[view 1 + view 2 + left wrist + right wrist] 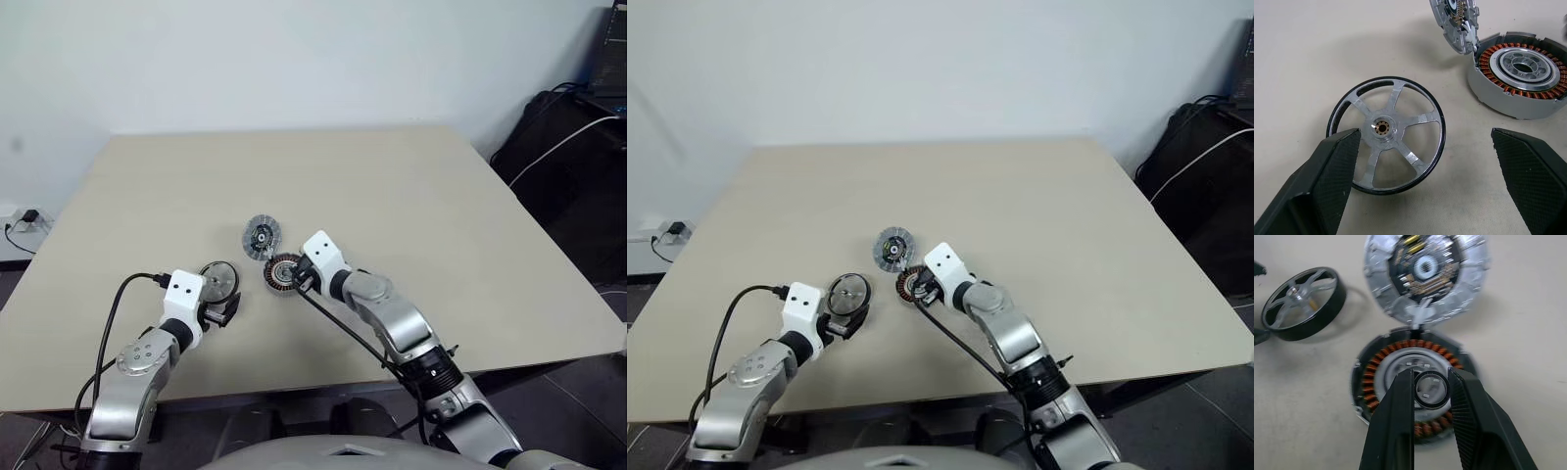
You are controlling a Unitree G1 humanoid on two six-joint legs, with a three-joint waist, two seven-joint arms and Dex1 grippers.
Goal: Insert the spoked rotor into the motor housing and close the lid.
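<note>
The wheel (pixel 1386 154) lies tilted on the desk (pixel 411 186) toward its near edge, between the spread fingers of the left gripper (pixel 1425 181). Just beside it the copper-wound housing (pixel 1410 387) sits under the right gripper (pixel 1431 390), clamped on a small dark ring (pixel 1431 389). The lid (pixel 1422 276) touches the housing's far side. The desk's far half is bare.
</note>
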